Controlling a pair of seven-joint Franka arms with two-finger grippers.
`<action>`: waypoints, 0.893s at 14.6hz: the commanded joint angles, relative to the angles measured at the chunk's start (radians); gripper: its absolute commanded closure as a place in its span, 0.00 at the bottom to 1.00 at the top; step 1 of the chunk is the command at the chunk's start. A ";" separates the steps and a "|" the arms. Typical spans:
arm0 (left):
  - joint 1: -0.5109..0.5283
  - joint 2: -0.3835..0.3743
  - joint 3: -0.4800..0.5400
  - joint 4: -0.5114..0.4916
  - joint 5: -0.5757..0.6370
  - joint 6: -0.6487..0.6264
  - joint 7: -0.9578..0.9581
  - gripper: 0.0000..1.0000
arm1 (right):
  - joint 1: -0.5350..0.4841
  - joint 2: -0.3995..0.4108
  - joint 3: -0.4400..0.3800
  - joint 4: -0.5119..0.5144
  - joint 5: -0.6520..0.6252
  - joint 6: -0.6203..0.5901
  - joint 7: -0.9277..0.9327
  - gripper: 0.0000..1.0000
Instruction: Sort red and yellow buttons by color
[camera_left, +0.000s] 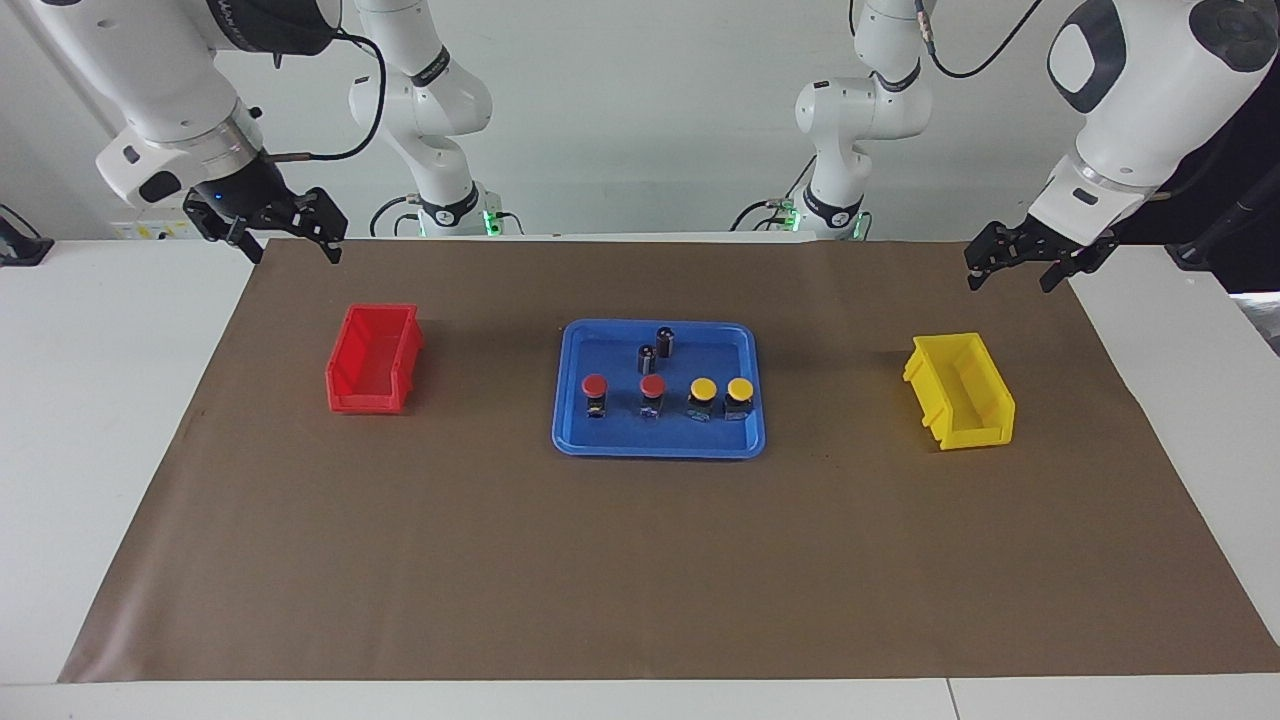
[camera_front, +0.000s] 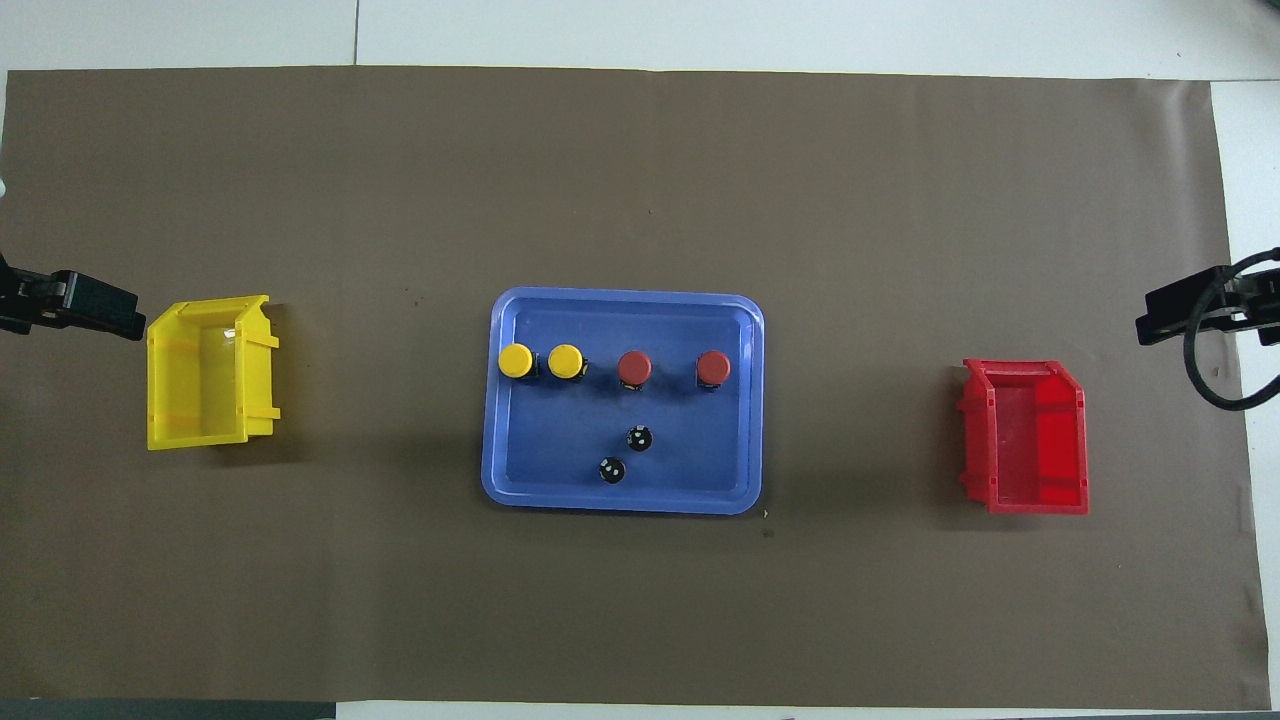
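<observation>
1. left claw (camera_left: 1008, 282) and right claw (camera_left: 295, 252) are hanging released over the worktop (camera_left: 120, 420), waiting.
2. red and yellow buttons (camera_left: 652, 386) are standing in the blue tray (camera_left: 600, 440); the yellow pair is nearly touching (grabbing one is risking toppling its neighbour).
3. dark cylinders (camera_left: 665, 342), nearer the robots, are risking bumps.

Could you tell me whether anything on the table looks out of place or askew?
Only slightly: the yellow bin sits turned at an angle, while the red bin lies nearly square. The four buttons stand upright in a row in the blue tray. Nothing is spilled or damaged.
</observation>
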 joint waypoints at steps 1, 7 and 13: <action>0.009 -0.032 -0.004 -0.039 0.017 0.015 0.008 0.00 | -0.003 -0.022 0.004 -0.028 -0.012 0.021 -0.017 0.00; 0.009 -0.037 -0.004 -0.049 0.017 0.015 0.009 0.00 | -0.003 -0.022 0.003 -0.028 -0.013 0.013 -0.019 0.00; 0.007 -0.034 -0.004 -0.044 0.015 0.024 0.008 0.00 | 0.021 -0.005 0.043 -0.010 -0.007 0.045 0.000 0.00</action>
